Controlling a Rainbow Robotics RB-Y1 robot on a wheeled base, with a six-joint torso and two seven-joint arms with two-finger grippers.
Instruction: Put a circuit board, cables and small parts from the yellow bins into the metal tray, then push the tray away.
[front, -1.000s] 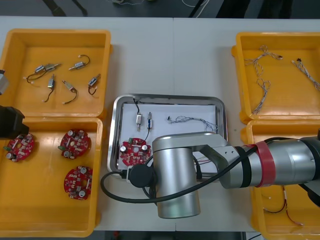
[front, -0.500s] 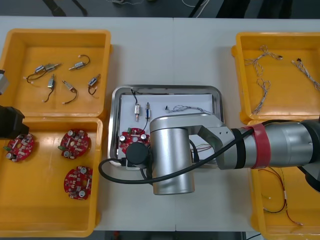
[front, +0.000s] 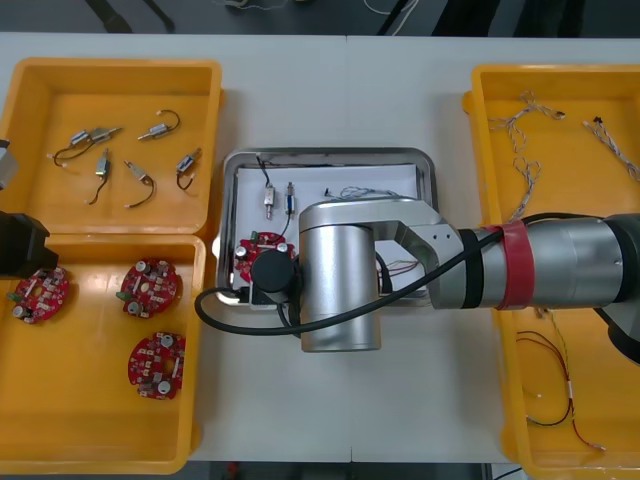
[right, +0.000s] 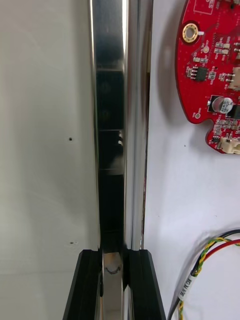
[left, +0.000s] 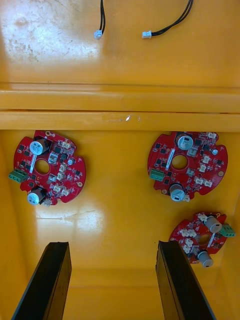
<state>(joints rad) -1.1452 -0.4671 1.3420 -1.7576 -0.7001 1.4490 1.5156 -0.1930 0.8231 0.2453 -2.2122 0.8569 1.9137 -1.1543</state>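
Tray (front: 330, 155) sits loaded on the tabletop (front: 330, 90) with board (right: 210, 75), cables (right: 215, 246) and parts (front: 268, 200), so it's push time: right tool (right: 113, 265) clamped on its rim, left tool (left: 112, 280) apart over a bin (left: 120, 120), next a straight steady shove away.

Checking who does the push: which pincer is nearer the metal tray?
Right. The right pincer is shut on the metal tray, gripping its rim. The left pincer hangs open over the yellow bin holding circuit boards, off to the tray's left.
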